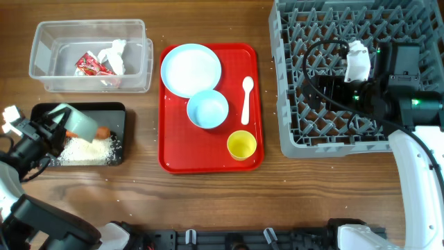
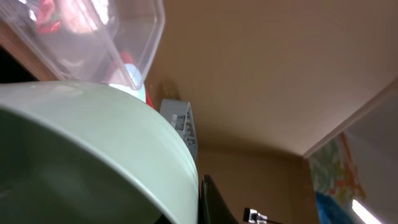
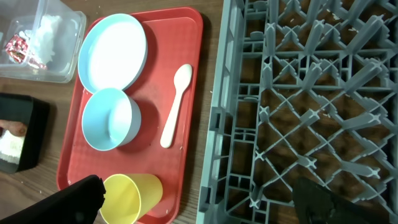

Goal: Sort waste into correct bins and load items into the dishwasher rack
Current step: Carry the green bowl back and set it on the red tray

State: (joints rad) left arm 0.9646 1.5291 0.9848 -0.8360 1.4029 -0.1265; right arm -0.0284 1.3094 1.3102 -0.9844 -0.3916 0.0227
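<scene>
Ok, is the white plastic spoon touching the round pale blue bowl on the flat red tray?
Apart. The right wrist view shows a strip of bare flat red tray between the white plastic spoon and the round pale blue bowl.

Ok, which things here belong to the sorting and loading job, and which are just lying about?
Job: green bowl, rice, sausage piece, black tray, wrapper, tissue, clear tub, plate, blue bowl, yellow cup, spoon, rack.
Just there: red tray.
</scene>
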